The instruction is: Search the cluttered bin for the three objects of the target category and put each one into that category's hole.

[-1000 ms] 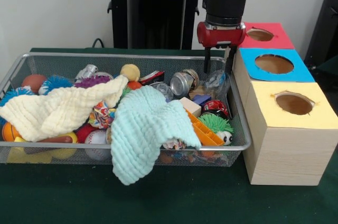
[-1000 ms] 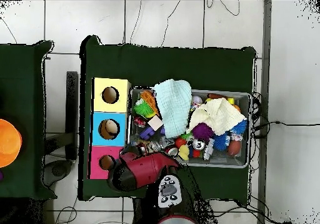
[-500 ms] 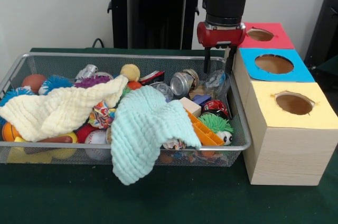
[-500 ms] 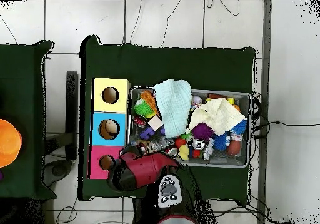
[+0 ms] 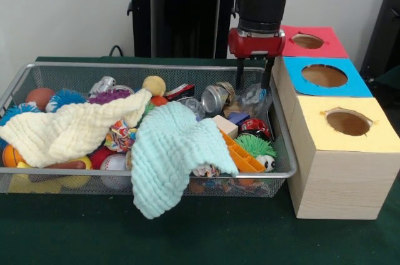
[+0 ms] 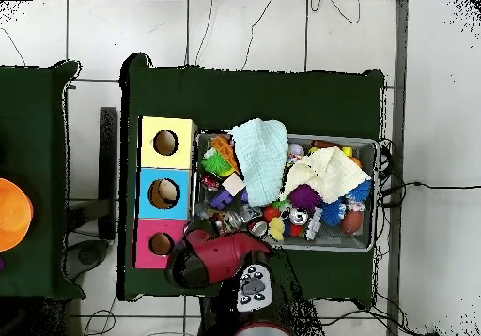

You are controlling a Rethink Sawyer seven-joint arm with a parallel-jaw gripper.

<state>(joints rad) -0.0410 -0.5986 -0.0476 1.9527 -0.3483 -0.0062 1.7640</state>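
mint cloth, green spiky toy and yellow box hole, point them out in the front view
mint cloth [image 5: 172, 152], front view, middle of its folds
green spiky toy [image 5: 255, 146], front view, its spiky top
yellow box hole [image 5: 348, 122], front view, centre of the opening

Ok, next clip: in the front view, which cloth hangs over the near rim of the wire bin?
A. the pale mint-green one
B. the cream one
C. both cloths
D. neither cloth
A: the pale mint-green cloth spills over the wire bin's near rim and down its front, while the cream cloth lies inside on the toys.
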